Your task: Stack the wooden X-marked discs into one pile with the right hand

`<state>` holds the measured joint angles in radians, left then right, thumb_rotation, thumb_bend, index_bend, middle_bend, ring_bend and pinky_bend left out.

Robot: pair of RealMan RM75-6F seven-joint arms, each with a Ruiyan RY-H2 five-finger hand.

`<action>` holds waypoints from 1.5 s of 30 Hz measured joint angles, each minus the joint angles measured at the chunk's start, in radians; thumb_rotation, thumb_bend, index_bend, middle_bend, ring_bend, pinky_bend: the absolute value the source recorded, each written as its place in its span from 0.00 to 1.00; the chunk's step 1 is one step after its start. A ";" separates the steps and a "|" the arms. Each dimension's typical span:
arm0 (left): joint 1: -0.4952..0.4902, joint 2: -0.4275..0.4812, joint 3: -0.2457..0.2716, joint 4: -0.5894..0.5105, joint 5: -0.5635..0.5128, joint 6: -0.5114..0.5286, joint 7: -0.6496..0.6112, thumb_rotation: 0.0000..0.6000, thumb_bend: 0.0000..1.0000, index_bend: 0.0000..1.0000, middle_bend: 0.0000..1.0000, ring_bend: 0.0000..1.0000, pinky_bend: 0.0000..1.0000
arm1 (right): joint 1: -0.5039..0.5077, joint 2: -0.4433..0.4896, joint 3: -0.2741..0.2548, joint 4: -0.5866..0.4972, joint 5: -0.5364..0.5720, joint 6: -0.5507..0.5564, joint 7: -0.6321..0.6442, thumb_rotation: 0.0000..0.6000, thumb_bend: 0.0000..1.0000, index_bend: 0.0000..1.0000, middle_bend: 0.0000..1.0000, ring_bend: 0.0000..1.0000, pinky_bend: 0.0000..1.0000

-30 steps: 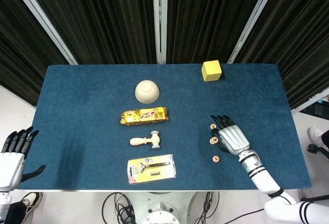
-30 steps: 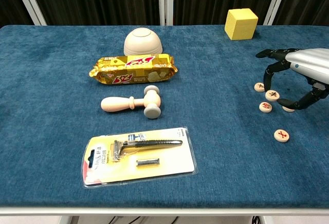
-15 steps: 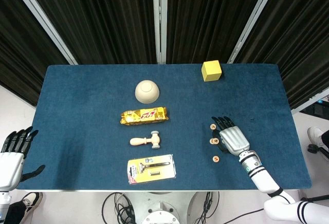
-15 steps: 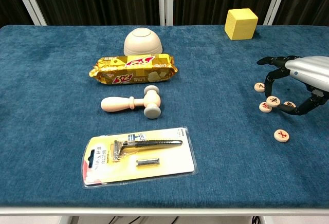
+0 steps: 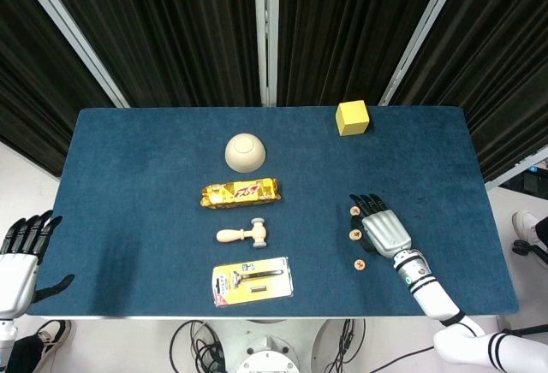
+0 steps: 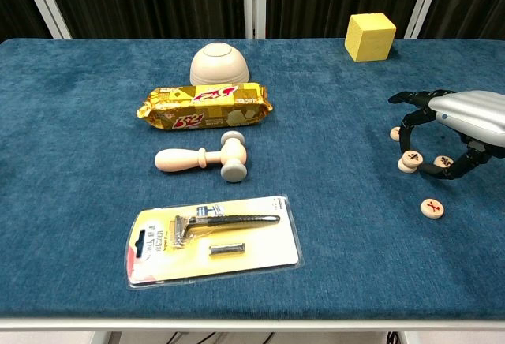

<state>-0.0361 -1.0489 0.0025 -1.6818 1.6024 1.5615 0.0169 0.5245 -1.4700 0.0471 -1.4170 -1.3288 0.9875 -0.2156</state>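
Head view: the right hand (image 5: 383, 230) is seen from above, back plate up, fingers pointed toward the far edge of the blue bench (image 5: 128, 176). Three X-marked discs are visible along its left side: far disc (image 5: 354, 211) by the fingertips, middle disc (image 5: 354, 235) beside the hand's body, near disc (image 5: 360, 263) apart, toward the front edge. Anything under the palm is hidden, so grip state cannot be read here. The left hand (image 5: 22, 249) is partly cut off at the frame's lower left, off the bench, fingers extended and apart, nothing held.

Chest view: the right hand (image 6: 451, 135) is cut off by the right frame edge; only the arched fingers, thumb and part of the silver back are shown. Fingers are curved down with the thumb opposed, part-spread, fingertips at bench level. Five discs are made out here: far disc (image 6: 396, 133) beside the fingertips, a disc (image 6: 410, 160) that looks stacked on another, though this is hard to confirm, a disc (image 6: 443, 161) inside the arch near the thumb, and the near disc (image 6: 431, 208) lying apart toward the front. Whether the disc by the thumb is pinched or only touched cannot be told. The left hand is not shown in this view.

Also on the bench: yellow cube (image 6: 369, 36), upturned bowl (image 6: 219, 64), snack packet (image 6: 205, 104), wooden mallet (image 6: 207, 158), razor pack (image 6: 213, 238).
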 measured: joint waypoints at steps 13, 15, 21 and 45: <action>0.002 0.002 -0.001 -0.004 -0.005 0.000 0.005 1.00 0.14 0.08 0.00 0.00 0.00 | 0.002 0.012 0.001 -0.012 0.009 -0.013 -0.001 1.00 0.30 0.39 0.00 0.00 0.00; 0.002 0.002 -0.001 -0.005 -0.004 0.000 0.007 1.00 0.14 0.08 0.00 0.00 0.00 | 0.003 0.013 0.001 -0.014 0.011 -0.016 -0.004 1.00 0.30 0.38 0.00 0.00 0.00; 0.002 0.000 -0.001 -0.002 -0.002 0.002 0.003 1.00 0.14 0.08 0.00 0.00 0.00 | 0.004 0.015 0.002 -0.017 0.018 -0.020 -0.012 1.00 0.29 0.35 0.00 0.00 0.00; 0.000 0.000 -0.001 0.000 -0.002 -0.002 0.002 1.00 0.14 0.08 0.00 0.00 0.00 | -0.001 0.025 -0.004 -0.028 0.014 -0.012 -0.018 1.00 0.28 0.42 0.00 0.00 0.00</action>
<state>-0.0365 -1.0489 0.0017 -1.6817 1.6005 1.5592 0.0185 0.5232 -1.4449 0.0430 -1.4454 -1.3151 0.9759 -0.2337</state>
